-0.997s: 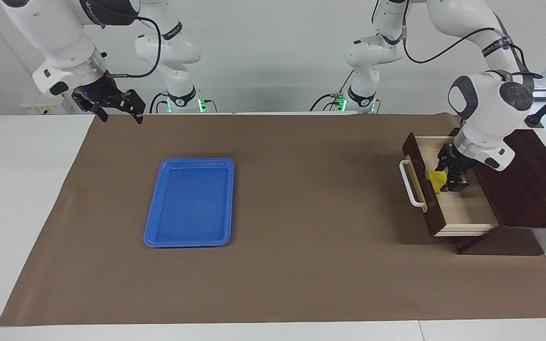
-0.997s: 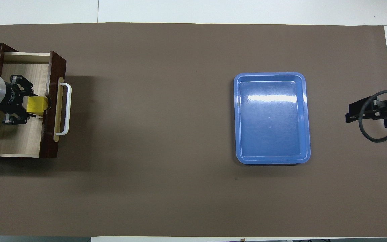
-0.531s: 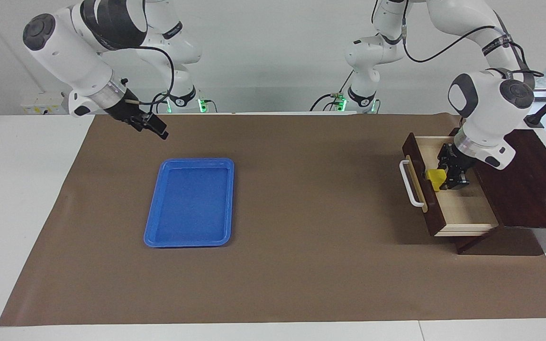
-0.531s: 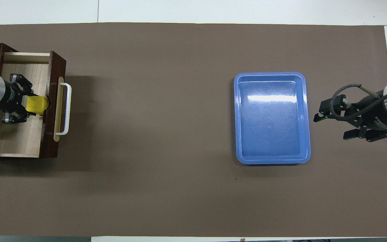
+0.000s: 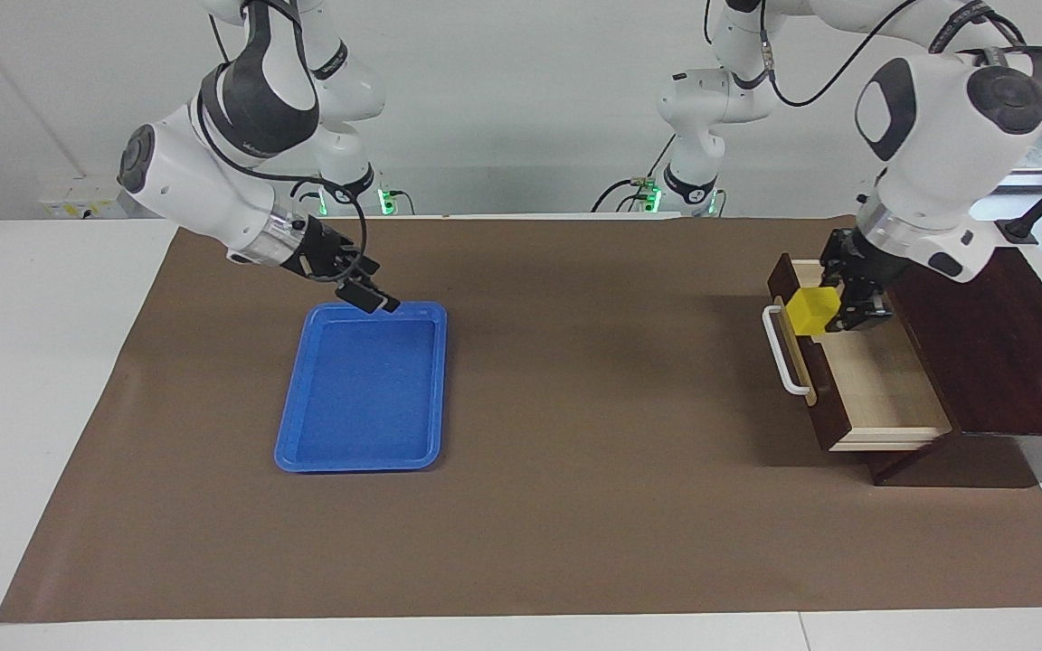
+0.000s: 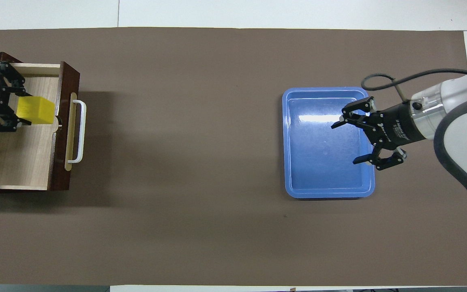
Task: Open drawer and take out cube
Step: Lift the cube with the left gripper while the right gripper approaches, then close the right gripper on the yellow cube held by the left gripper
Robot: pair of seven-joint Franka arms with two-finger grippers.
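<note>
Left gripper [image 5: 833, 303] clamps the smooth yellow cube [image 5: 810, 312] above the open wooden drawer [image 5: 856, 398] (frame right); right gripper [image 6: 353, 140], fingers apart, hovers over the glossy blue tray [image 6: 298, 178].

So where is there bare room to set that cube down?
The brown mat lies bare between the drawer and the blue tray, and along its edge farthest from the robots. The tray floor is bare too, though the right gripper hangs over it. The left gripper, holding the cube, crowds the drawer.
</note>
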